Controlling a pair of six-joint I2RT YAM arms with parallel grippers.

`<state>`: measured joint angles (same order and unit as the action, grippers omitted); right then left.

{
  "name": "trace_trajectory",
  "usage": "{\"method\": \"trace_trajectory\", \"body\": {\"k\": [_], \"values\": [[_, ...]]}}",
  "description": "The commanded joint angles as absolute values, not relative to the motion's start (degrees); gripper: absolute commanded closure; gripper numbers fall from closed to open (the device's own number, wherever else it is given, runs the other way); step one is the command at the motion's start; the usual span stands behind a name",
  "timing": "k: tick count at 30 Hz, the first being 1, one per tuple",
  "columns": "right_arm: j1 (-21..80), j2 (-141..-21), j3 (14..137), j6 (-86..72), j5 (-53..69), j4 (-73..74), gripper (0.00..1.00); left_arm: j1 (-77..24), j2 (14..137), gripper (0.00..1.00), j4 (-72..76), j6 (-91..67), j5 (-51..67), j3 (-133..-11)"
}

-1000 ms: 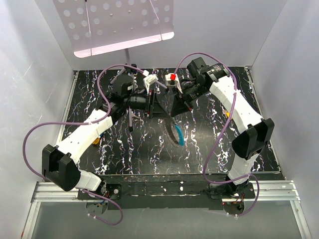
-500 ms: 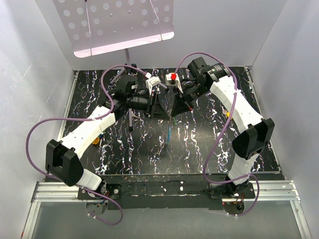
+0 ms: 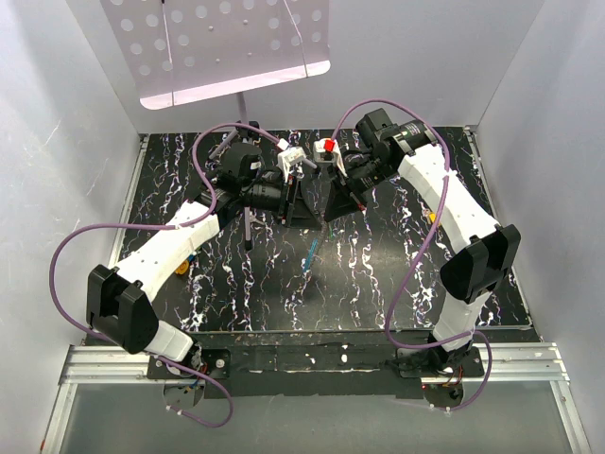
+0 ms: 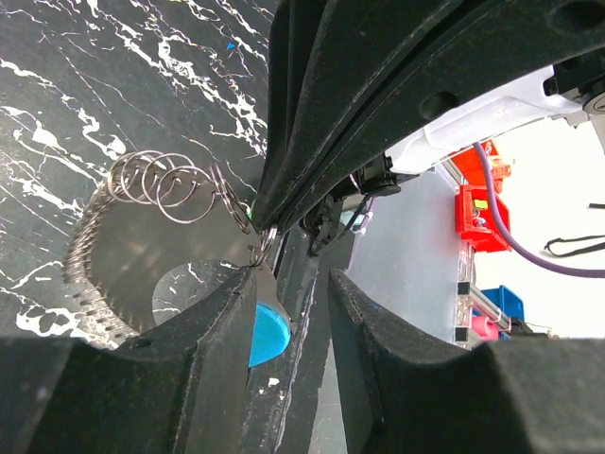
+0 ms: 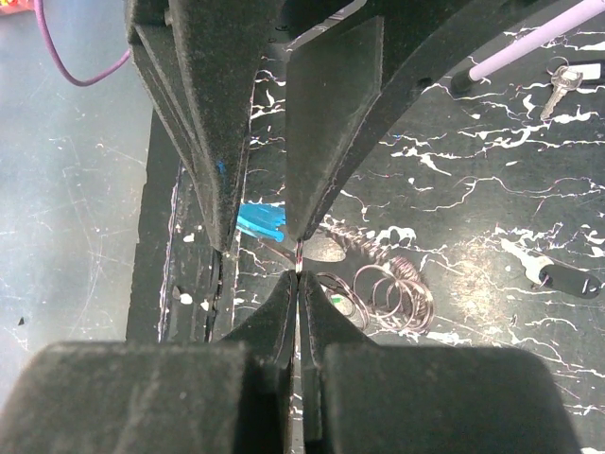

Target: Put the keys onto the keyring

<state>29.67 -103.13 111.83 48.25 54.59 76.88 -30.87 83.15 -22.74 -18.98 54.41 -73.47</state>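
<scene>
My right gripper (image 5: 298,282) is closed tight, its two tips pressed on a thin edge of metal that I take for a part of the keyring (image 4: 178,194). The left gripper (image 4: 288,280) stands tip to tip against it with only a narrow gap, and I do not see it grip anything. The blue tag (image 4: 268,333) hangs below this gap. The coil of small rings hangs to one side of the pinch, above the table (image 3: 378,274). Just beside the right tip there is a green speck (image 5: 333,304). Too little of it shows to say if it is on a ring. I judge the step to be holding the keyring up for threading. Next, the left tips must close exactly on the ring, a very fine alignment.
</scene>
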Motion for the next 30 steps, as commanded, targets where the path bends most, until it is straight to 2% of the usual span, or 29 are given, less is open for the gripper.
{"method": "trace_trajectory", "body": {"k": [1, 23, 30], "values": [[30.32, -101.43, 111.80, 48.43, 59.06, 91.41, 0.99, -31.11, 83.23, 0.64, -22.59, -16.79, 53.88, -76.38], [30.59, -101.16, 111.36, 48.34, 59.15, 91.41, 0.99, -30.76, 82.44, 0.61, -26.72, -12.92, 53.17, -77.08], [30.67, -101.69, 111.53, 48.16, 59.50, 91.41, 0.99, -30.76, 83.06, 0.66, -24.44, -14.94, 54.49, -77.43]]}}
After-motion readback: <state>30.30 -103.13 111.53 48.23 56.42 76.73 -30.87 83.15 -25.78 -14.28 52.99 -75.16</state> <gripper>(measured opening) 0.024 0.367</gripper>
